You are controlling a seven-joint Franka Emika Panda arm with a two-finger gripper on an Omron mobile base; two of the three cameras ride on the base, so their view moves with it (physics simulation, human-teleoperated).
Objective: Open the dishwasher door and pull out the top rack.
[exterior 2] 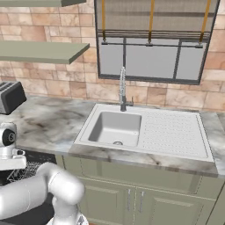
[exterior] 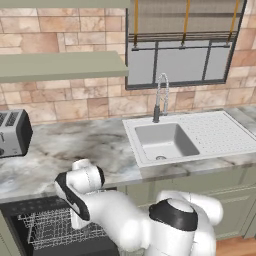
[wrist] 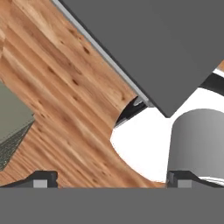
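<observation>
Two finger tips (wrist: 43,178) rise at the lower corners of the hand view, set far apart — the fingers stand wide and hold nothing. Between and beyond them lie the wooden floor (wrist: 57,87) and the dishwasher door (wrist: 153,48), seen as a broad dark grey panel with a thin silver edge running diagonally across the upper part of the view. The door is lowered and lies well beyond the tips; nothing touches them.

In the left base view the dishwasher cavity stands open under the marble surface (exterior: 75,145), at the lower left. The top rack (exterior: 47,227) — a shallow basket of thin silvery wire with upright tines — shows in the opening beneath the black control strip (exterior: 35,205). The arm's wrist and hand section is bent down just in front of the rack's right part and covers it there; whether the rack is slid out cannot be told. In the right base view a small patch of the wire grid (exterior 2: 24,171) shows at the left edge, behind the arm.

On the surface a toaster (exterior: 12,132) stands at the left. A white sink (exterior: 165,140) with a coiled faucet (exterior: 160,97) sits to the right of the dishwasher, above sage-green cabinet doors (exterior 2: 132,202).
</observation>
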